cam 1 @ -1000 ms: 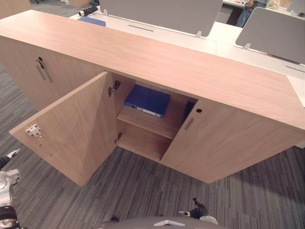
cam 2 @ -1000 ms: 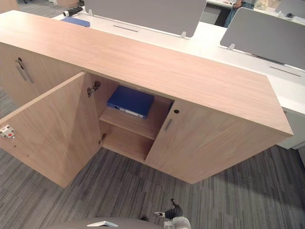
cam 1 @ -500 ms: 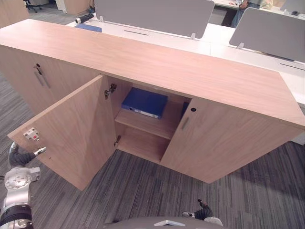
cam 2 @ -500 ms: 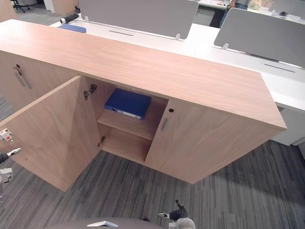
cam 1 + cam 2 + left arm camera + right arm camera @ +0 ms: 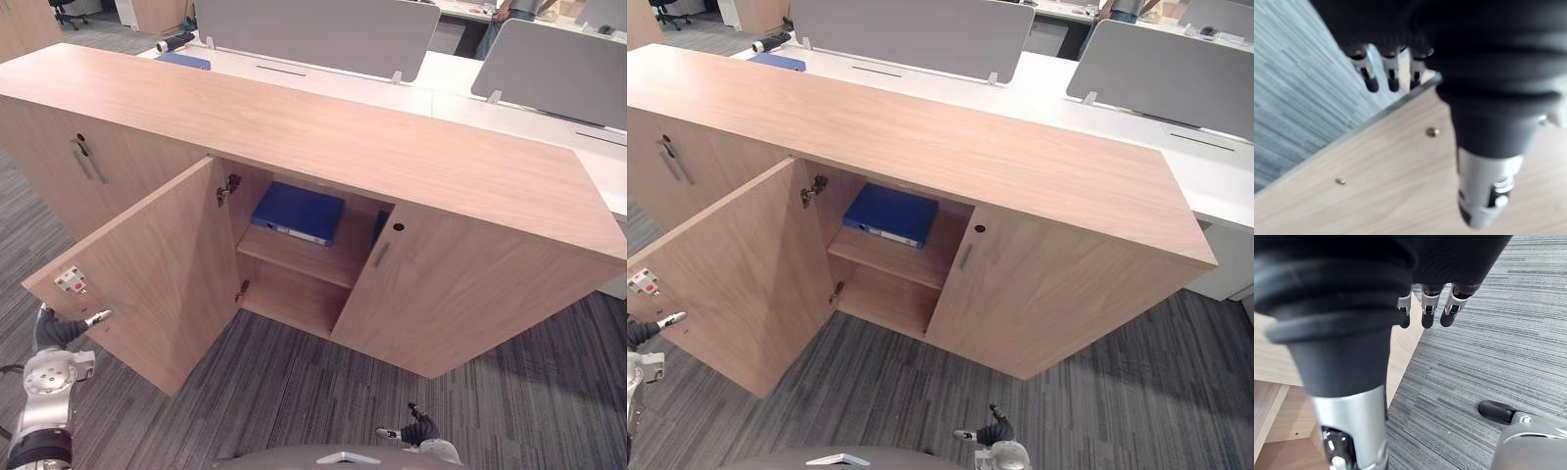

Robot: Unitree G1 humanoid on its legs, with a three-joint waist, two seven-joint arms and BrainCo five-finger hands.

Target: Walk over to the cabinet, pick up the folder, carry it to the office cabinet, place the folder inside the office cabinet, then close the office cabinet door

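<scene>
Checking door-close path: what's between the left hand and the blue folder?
The open cabinet door. The left hand is by its free edge, and the folder lies on the shelf past the hinge side. Both eye views show it.

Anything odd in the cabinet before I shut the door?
Nothing stands out. The blue folder lies flat on the upper shelf, inside the cabinet. The door stands wide open, with the left hand open at its outer edge.
</scene>
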